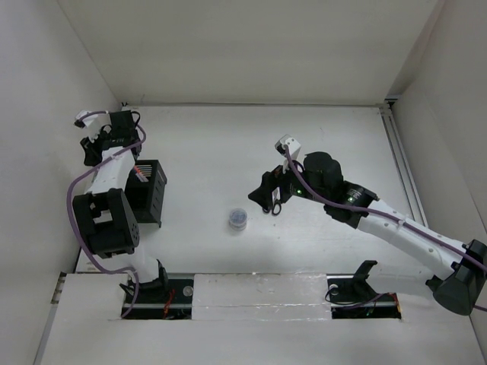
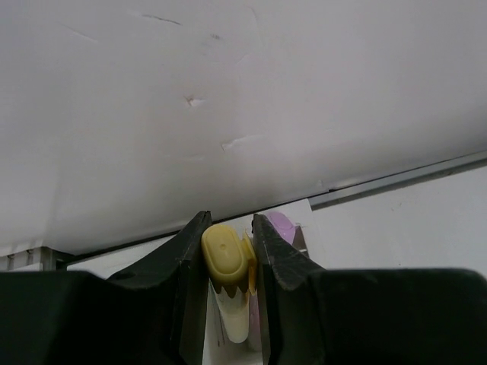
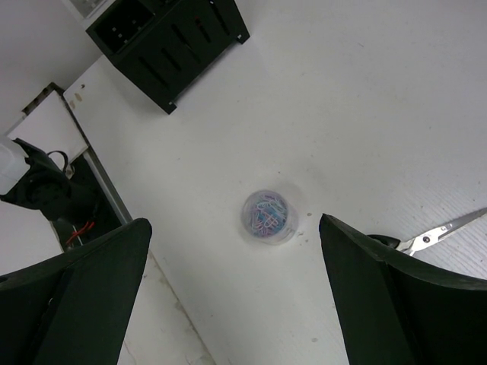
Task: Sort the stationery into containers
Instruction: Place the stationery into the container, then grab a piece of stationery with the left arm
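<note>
Left end effector (image 2: 228, 232): clamped on a yellow highlighter (image 2: 226, 252); my two fingers (image 2: 190, 262) press its sides, and its blunt end faces the wrist camera.
Past the highlighter: a pink-purple cap (image 2: 280, 226) shows just beyond one finger; I cannot tell what it sits in.
Left arm: reaches along the far-left side of the tabletop (image 1: 228, 144), beside the black pen holder (image 1: 148, 192).
Right end effector (image 3: 234, 224): spread wide apart and holding nothing, above the tabletop.
Tub (image 3: 266, 217): small and round with coloured clips visible through its top; it stands upright on the tabletop, under the gap between my right fingers and touching neither.
Scissors (image 3: 440, 230): flat on the tabletop; the metal blades stick out past one right finger, and the handles are mostly hidden behind it.
Pen holder from the right wrist: in the upper-left corner, well apart from the tub.
</note>
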`<state>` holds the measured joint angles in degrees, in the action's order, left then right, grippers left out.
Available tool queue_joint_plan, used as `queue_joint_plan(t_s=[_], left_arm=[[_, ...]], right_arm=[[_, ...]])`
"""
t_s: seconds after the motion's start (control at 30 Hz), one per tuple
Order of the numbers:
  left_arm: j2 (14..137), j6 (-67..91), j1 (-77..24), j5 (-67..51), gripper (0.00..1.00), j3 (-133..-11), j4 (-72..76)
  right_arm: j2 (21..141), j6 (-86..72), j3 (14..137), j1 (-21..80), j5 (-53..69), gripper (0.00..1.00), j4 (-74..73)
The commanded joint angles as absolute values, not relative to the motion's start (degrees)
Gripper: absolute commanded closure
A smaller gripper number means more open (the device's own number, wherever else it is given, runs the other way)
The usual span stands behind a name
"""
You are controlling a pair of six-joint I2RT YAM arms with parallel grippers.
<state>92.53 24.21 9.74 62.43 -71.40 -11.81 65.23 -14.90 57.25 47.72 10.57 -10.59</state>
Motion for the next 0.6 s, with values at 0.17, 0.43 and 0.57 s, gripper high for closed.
queue_joint_plan(t_s=[0.17,0.43,0.57], left_arm=[[91.24,28.56,9.76,62.85,0.47,-74.36,-15.12],[79.30,24.18,7.03,59.26,0.00,-72.16,-12.04],[72.54,22.33,7.03,52.40,0.00,-71.38,-10.82]], right_arm=[[65.04,-14.24,58.01,48.16,11.07,0.02,-7.73],[65.04,-14.24,58.01,48.16,10.55,0.02,-7.73],[65.04,-14.24,58.01,48.16,9.93,0.02,-7.73]])
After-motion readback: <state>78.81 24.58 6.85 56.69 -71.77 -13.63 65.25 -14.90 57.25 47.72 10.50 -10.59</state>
